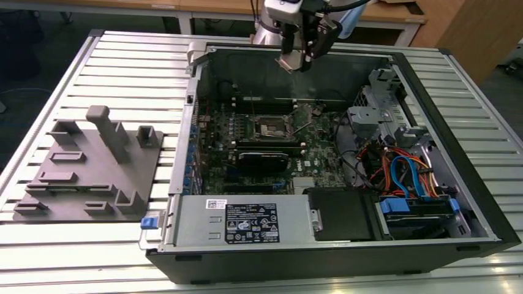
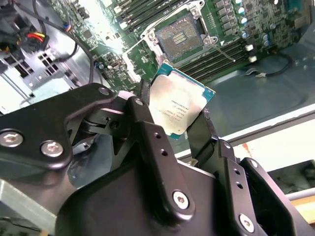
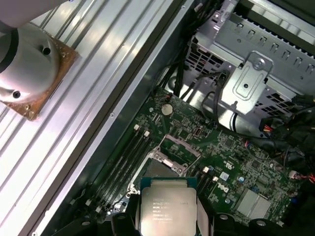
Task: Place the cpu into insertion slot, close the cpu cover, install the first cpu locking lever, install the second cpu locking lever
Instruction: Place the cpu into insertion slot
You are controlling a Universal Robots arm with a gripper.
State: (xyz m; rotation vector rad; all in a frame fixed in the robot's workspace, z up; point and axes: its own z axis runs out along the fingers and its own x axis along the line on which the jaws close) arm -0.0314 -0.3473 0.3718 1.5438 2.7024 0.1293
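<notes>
My gripper (image 1: pixel 297 60) hangs above the back wall of the open computer case, shut on the cpu (image 1: pixel 292 62). In both wrist views the cpu (image 2: pixel 179 105) (image 3: pixel 167 206) shows as a flat square chip with a silver-grey top, pinched at two opposite edges between the black fingers (image 2: pixel 145 123). The insertion slot (image 1: pixel 271 127) lies on the motherboard well below and in front of the gripper. It stands uncovered, its dark centre (image 2: pixel 181 37) bare inside a silvery rim. A thin lever wire (image 2: pixel 224 49) sticks out beside it. The chip hides part of the slot (image 3: pixel 170 160) in the first wrist view.
A long black card (image 1: pixel 263 160) sits just in front of the slot, memory slots (image 1: pixel 261 104) behind it. A power supply (image 1: pixel 245 222) fills the case front; drive cages and coloured cables (image 1: pixel 400 171) crowd the exterior view's right. A grey fixture plate (image 1: pixel 90 171) lies outside.
</notes>
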